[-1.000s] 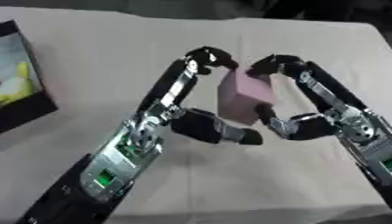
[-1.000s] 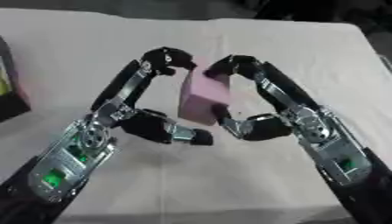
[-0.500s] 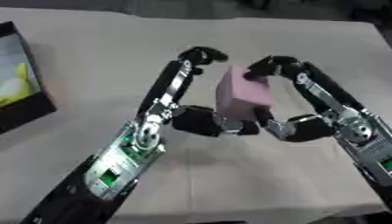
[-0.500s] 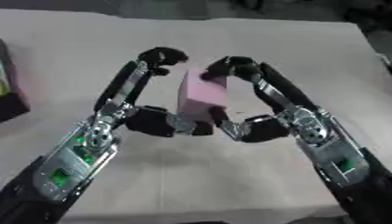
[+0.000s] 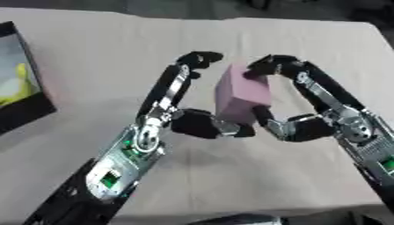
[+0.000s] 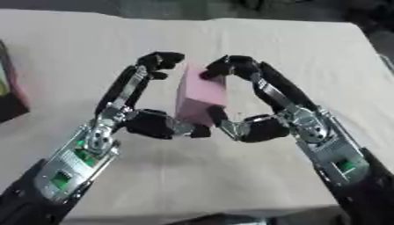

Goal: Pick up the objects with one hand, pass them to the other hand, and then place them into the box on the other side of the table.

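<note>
Since a second ago, the left hand (image 5: 192, 118) has closed in on the pink block (image 5: 241, 99): its thumb, which hung a little apart from the block's lower corner, now sits close to that corner, and the block sits slightly more upright between the two hands.

Nearest the viewer, two black and silver forearms rise from the bottom corners, each showing a small green light on its casing. They meet above the middle of the table (image 5: 92, 52), which is covered in a pale beige cloth.

The pink block is held up by the right hand, clear of the cloth. The left hand curls around it from the left, thumb at the lower left corner and fingers arching over toward the top edge. The right hand (image 6: 254, 118) mirrors it from the right, thumb pressing the lower right side and fingers hooked over the top right corner. Only the right hand is closed onto the block.

Farther off, at the left edge of the table, stands a black-walled box (image 5: 23, 110). Something yellow (image 5: 17, 83) lies inside it; what it is cannot be told.
</note>
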Available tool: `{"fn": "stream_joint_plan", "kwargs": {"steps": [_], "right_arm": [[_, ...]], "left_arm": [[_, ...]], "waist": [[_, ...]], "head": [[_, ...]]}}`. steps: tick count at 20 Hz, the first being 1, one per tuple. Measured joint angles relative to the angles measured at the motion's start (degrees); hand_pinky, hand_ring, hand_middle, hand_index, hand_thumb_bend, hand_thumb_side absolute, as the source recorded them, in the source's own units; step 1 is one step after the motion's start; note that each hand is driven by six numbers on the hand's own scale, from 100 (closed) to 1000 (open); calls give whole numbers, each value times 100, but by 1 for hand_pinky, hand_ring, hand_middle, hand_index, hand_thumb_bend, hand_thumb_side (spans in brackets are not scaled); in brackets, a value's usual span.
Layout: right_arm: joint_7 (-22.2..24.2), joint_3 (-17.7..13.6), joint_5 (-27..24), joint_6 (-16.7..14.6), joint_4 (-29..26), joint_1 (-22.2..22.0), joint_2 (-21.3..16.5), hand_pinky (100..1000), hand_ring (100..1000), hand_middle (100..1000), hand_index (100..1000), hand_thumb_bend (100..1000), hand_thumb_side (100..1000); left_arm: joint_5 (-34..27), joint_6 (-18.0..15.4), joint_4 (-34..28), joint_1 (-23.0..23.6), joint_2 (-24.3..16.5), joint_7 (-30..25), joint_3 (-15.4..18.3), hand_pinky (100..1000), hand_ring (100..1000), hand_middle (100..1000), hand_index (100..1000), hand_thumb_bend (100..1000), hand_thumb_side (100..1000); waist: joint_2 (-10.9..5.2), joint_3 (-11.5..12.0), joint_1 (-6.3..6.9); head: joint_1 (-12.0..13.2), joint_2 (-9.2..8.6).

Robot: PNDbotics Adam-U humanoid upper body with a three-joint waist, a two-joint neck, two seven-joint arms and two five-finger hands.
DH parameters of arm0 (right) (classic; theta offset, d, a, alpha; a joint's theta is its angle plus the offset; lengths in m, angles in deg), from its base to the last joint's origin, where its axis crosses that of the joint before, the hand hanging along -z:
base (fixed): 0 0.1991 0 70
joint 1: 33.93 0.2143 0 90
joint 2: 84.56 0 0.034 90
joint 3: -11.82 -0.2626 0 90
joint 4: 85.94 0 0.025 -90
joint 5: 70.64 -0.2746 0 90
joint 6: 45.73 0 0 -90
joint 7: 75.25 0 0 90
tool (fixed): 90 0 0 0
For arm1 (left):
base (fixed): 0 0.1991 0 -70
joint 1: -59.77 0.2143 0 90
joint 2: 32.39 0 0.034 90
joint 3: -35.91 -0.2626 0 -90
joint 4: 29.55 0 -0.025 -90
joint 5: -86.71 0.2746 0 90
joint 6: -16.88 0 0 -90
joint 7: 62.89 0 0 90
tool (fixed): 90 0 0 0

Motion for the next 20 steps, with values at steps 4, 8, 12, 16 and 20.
{"fn": "stream_joint_plan", "kwargs": {"steps": [4, 8, 12, 16, 20], "right_arm": [[0, 25, 0, 0, 0, 0, 1, 791, 657, 316, 719, 100, 338], [11, 30, 0, 3, 0, 0, 5, 791, 657, 316, 718, 100, 336], [36, 43, 1, 3, 0, 0, 23, 791, 657, 315, 718, 100, 333], [56, 65, 6, 17, 0, -1, 52, 791, 657, 315, 718, 100, 329], [82, 72, 28, 1, 0, -10, 55, 791, 657, 314, 720, 100, 325]], "left_arm": [[31, -87, 3, -2, 0, -177, -2, 836, 809, 729, 788, 904, 151], [9, -166, -5, -4, 0, -375, -8, 832, 788, 698, 774, 891, 143], [-57, -209, -6, -5, 0, -532, -38, 827, 775, 679, 763, 892, 152], [-157, -206, -7, -8, 1, -581, -38, 824, 770, 672, 759, 890, 173], [-265, -185, -14, -10, 3, -572, -38, 823, 768, 669, 758, 864, 194]], "waist": [[0, 1, -3], [0, 0, -6], [0, -9, -19], [0, -15, -20], [0, -18, -21]], "head": [[0, 0], [0, 0], [0, 0], [-2, 0], [-6, 0]]}}
